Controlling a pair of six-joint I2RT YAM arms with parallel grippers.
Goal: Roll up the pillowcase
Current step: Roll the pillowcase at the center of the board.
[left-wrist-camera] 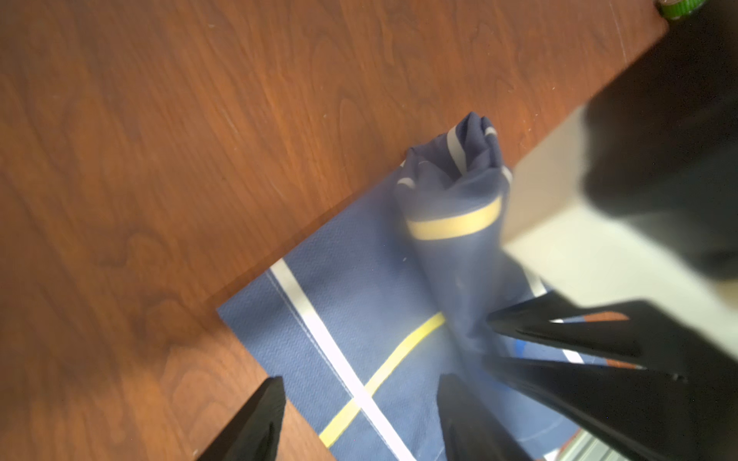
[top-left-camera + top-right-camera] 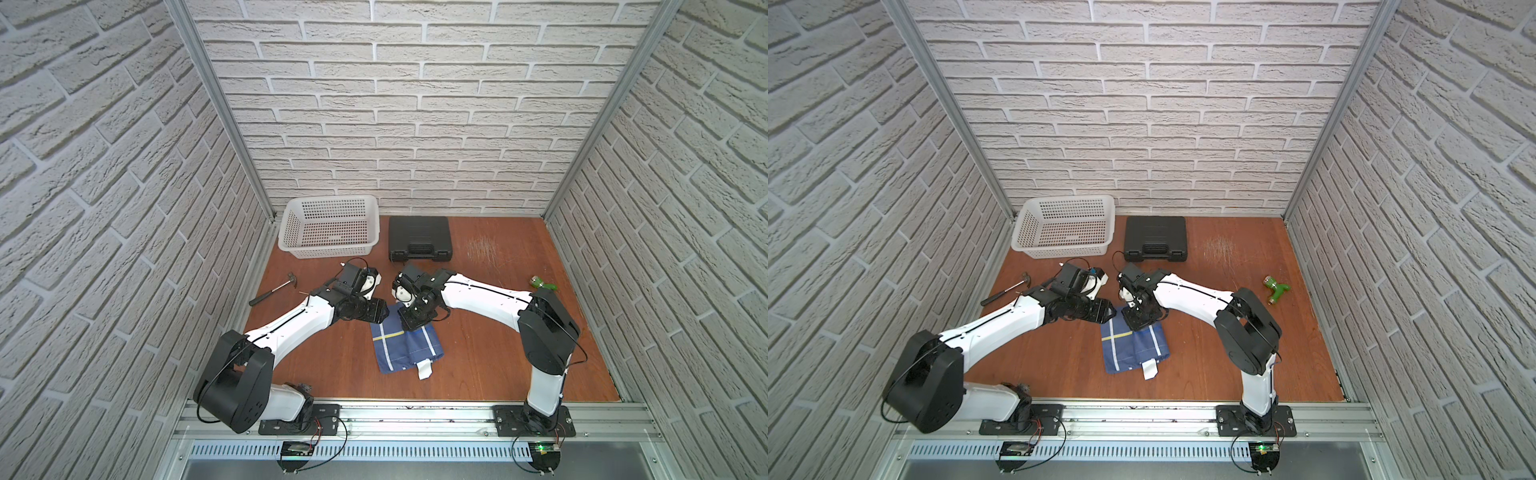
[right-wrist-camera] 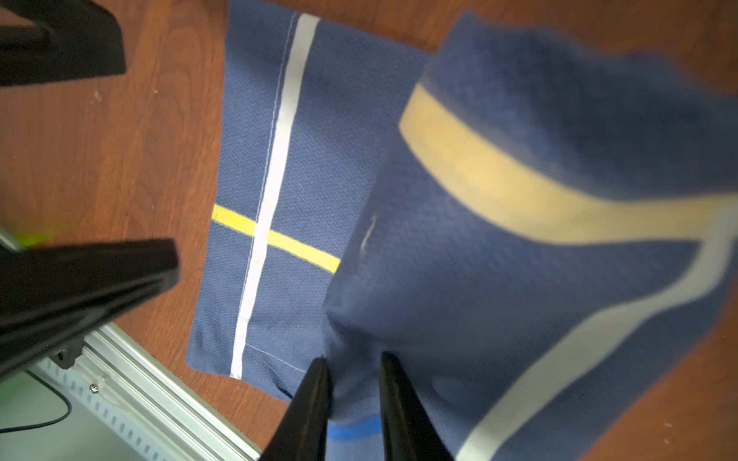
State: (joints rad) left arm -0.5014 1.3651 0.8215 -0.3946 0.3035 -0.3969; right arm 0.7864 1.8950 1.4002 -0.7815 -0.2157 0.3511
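The pillowcase point(image 2: 405, 347) lies on the table point(image 2: 498, 353) between my two arms, near the middle. Its near part is spread flat, with the white care tag point(image 2: 424, 370) sticking out at the near edge. Its far end is gathered into a loose bundle that rises off the wood. My right claw point(image 3: 353, 363) is drawn narrow and pinches that bundle, with blue cloth squeezed between its two fingers point(image 3: 315, 399). My left claw point(image 1: 361, 379) stands wide and grips nothing. One of its fingers is over bare wood and the other over the flat cloth, beside where a yellow line crosses a white one. Against the back wall sit a white basket point(image 2: 332, 200) and a black case point(image 2: 419, 239). A hammer point(image 2: 272, 290) lies to my left and a small green object point(image 2: 542, 284) to my right.
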